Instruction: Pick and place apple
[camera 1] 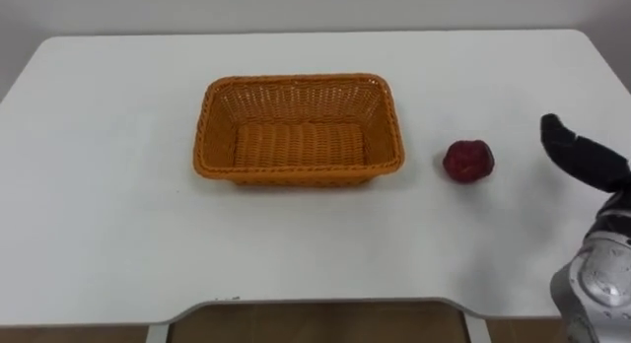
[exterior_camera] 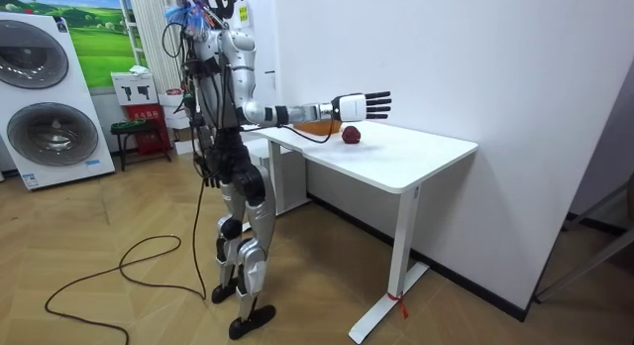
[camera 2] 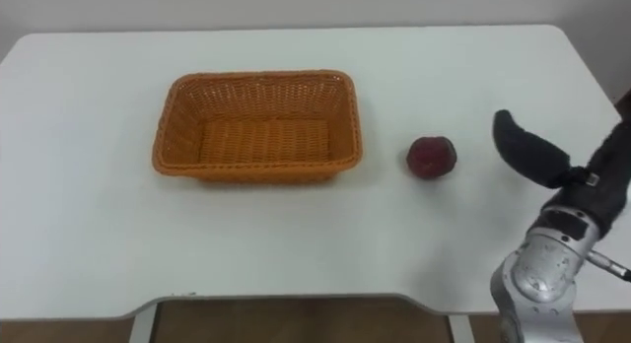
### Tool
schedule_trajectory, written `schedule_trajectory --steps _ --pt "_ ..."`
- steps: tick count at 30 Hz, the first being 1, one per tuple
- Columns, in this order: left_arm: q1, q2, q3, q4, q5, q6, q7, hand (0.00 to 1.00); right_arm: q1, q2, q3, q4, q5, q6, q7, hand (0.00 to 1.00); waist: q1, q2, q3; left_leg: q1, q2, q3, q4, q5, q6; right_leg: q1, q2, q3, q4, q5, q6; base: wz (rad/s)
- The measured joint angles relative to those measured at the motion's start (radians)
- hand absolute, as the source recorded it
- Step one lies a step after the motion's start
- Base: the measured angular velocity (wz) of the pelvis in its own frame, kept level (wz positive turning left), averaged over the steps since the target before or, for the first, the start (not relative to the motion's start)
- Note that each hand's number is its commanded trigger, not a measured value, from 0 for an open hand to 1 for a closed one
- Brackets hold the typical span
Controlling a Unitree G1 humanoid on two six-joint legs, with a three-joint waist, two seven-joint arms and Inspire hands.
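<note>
1. We saw the robot standing at the near edge of a white counter, facing it, with its right arm stretched forward over the top.
2. The apple, dark red, lay on the bare counter just to the right of the basket, apart from it and not inside it.
3. The basket was orange wicker, rectangular and open at the top. It sat near the middle of the counter and we saw nothing in it.
4. The right hand hung in the air above the counter. In the eye views it was to the right of the apple, near it but not touching.
5. In the room view its fingers were straight and spread apart, holding nothing. The palm and forearm were roughly level with the counter.
6. In the eye views we made out a dark thumb pointing up and left toward the apple, with the silver wrist below it at the lower right.
7. Beyond the robot, at the room view's left, a washing machine stood on the wooden floor.
</note>
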Motion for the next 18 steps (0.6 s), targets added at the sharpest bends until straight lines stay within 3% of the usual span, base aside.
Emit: schedule_trajectory --steps 7,12,18 --pt "0.003 0.001 0.000 -0.011 0.004 -0.001 -0.016 0.00 -0.008 -0.001 0.013 0.008 -0.035 0.020 0.145 0.00 0.024 -0.009 -0.0031 0.003 -0.001 -0.002 -0.002 0.000 0.000 0.006 0.000 -0.003 -0.015 0.003 -0.001 0.00" --pt "0.009 0.004 0.000 -0.016 0.004 -0.002 -0.030 0.00 -0.026 -0.003 0.013 0.022 -0.040 0.020 0.214 0.00 0.028 -0.014 0.0048 0.009 0.002 -0.004 0.000 0.000 0.000 0.021 0.000 -0.013 -0.030 0.009 -0.002 0.02" --pt "0.013 0.005 0.000 -0.042 0.005 -0.020 -0.065 0.00 -0.039 -0.010 0.013 0.058 -0.084 0.020 0.279 0.00 0.027 -0.016 0.0048 -0.003 0.001 -0.010 0.007 0.000 0.000 0.021 0.000 -0.019 -0.029 0.013 -0.001 0.03"
